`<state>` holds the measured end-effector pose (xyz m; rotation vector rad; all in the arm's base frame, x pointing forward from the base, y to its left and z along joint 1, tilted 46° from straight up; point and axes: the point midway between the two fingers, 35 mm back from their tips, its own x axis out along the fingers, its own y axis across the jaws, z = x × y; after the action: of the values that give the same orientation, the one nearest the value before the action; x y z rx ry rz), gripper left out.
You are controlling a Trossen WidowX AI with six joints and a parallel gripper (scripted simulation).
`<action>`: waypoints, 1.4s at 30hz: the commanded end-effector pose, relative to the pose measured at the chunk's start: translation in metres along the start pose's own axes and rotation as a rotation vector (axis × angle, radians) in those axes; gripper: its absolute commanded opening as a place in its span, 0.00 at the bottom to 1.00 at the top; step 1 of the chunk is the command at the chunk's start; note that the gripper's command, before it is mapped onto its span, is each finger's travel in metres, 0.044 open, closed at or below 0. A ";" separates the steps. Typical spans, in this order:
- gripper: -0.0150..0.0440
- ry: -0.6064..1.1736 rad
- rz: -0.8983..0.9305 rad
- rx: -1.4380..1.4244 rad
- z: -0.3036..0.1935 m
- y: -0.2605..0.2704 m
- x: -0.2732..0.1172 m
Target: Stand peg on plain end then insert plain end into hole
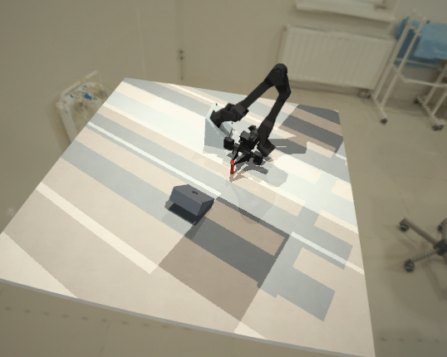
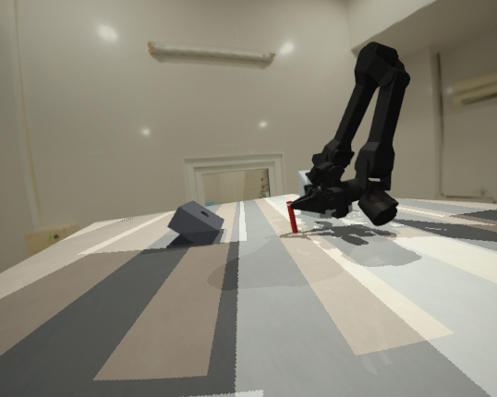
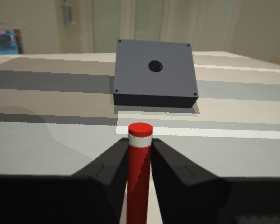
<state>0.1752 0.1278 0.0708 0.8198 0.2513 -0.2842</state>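
Note:
The red peg (image 1: 232, 168) (image 2: 293, 221) (image 3: 138, 182) is held near its top by my gripper (image 1: 234, 163) (image 2: 292, 206) (image 3: 139, 145), which is shut on it at the white band. The banded end is up and the plain end down. It stands nearly upright, with a slight lean in the exterior view. I cannot tell whether its lower end touches the table. The dark grey sloped panel (image 1: 189, 201) (image 2: 187, 223) (image 3: 133, 75) lies beyond the peg in the wrist view. Its round hole (image 1: 194, 193) (image 2: 205, 214) (image 3: 155, 66) is empty.
A pale blue-grey block (image 1: 212, 138) stands beside the arm, partly hidden behind it in the exterior view. The patterned table (image 1: 110, 199) (image 2: 280, 332) carries stripes and shadows. A wheeled chair base and a rack stand off the table in the top view.

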 end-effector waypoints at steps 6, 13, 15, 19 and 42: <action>0.34 -0.007 0.000 -0.002 -0.002 -0.001 -0.002; 0.47 -0.015 0.001 -0.004 -0.001 -0.003 -0.001; 0.47 -0.015 0.001 -0.004 -0.001 -0.003 -0.001; 0.47 -0.015 0.001 -0.004 -0.001 -0.003 -0.001; 0.47 -0.015 0.001 -0.004 -0.001 -0.003 -0.001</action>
<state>0.1732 0.1269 0.0691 0.8155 0.2372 -0.2886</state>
